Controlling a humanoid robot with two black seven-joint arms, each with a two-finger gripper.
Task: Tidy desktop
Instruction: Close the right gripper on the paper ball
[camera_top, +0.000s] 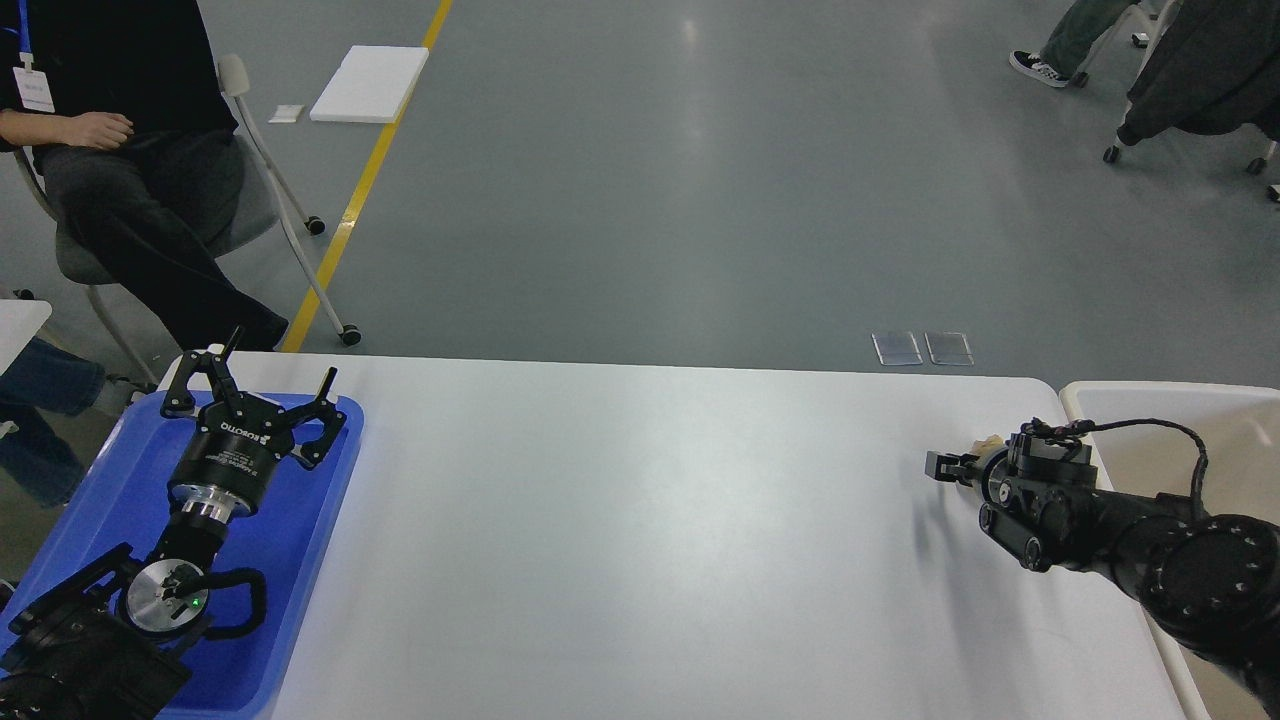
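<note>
Head view: the white counter (640, 520) fills the lower frame, its middle bare. At its left edge lies a blue plastic tray (300, 560); the left hand (272, 388) hovers over the tray's far end, fingers spread wide, holding nothing. Near the right edge, beside a beige-white bin (1180, 400), the right hand (940, 467) points left; whether it is open cannot be told.

Left gripper (277, 375) points level, away toward the far edge, with fingers spread wide; right gripper (940, 466) points leftward, its fingers indistinguishable.
</note>
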